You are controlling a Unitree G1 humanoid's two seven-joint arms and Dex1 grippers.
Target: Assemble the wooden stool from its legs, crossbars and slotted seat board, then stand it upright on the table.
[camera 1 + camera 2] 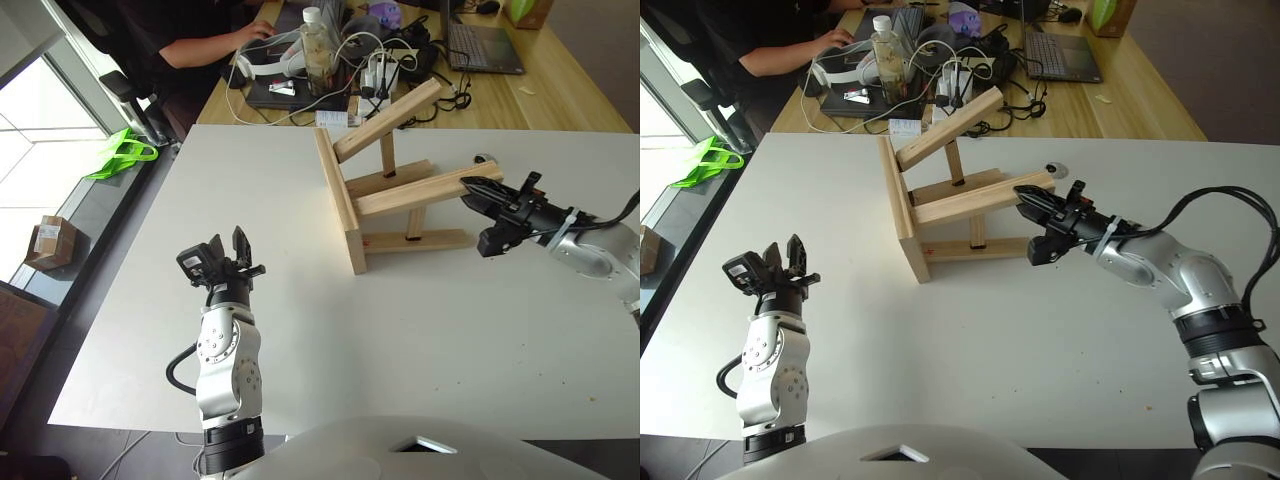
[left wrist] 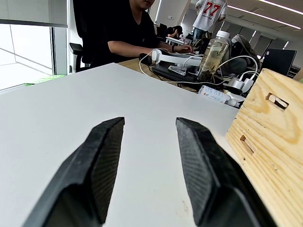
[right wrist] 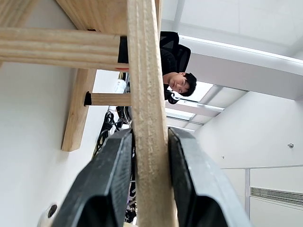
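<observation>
The wooden stool lies on its side on the white table, its slotted seat board standing on edge at the left and its legs pointing right. My right gripper is shut on the end of one raised leg, fingers pressing both faces. Crossbars join the legs. My left gripper stands open over bare table at the front left, well apart from the stool; its fingers hold nothing, and the seat board's slotted face shows beside them.
Beyond the white table, a wooden desk carries a bottle, cables, a power strip and laptops. A person works there. The table's left edge drops to the floor by a window. A small round fitting lies near the stool's legs.
</observation>
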